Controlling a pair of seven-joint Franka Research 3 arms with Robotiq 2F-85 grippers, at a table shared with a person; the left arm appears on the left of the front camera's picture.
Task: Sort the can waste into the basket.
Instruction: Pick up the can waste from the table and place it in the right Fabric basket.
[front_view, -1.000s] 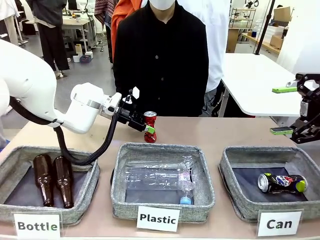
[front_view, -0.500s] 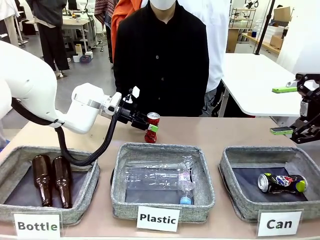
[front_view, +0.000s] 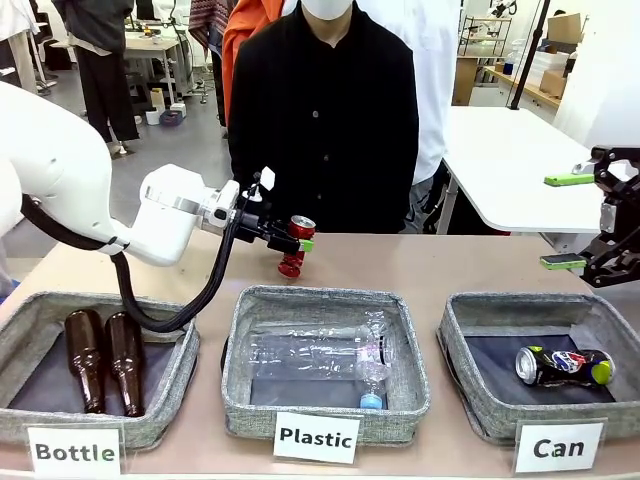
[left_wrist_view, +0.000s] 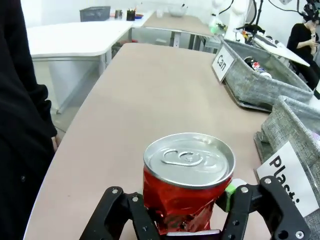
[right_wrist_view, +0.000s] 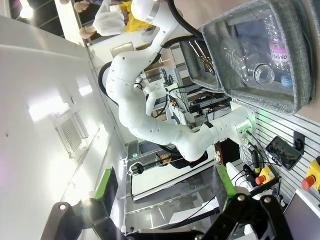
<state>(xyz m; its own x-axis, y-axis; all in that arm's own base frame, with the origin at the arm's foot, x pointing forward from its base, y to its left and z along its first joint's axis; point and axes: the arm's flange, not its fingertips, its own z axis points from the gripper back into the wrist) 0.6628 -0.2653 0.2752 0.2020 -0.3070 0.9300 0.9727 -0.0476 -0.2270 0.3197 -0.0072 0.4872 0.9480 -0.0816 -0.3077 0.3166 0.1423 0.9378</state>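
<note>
Sorting stands about half done, as I judge it; the dark can (front_view: 563, 365) already lies on the floor of the basket (front_view: 463, 375) behind the "Can" sign (front_view: 558, 447); the red can (front_view: 295, 243) is tipped and clear of the bench (front_view: 400, 262), pinched at its crumpled body by the left tool (front_view: 297, 245), well apart from that basket; carrying it across and dropping it in is left; the right tool (front_view: 560, 220) waits with fingers spread, holding nothing, above the bench's right end.

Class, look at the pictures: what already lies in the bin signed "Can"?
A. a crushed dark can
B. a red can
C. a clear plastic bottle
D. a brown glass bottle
A: a crushed dark can lies on the floor of the Can bin.
</note>
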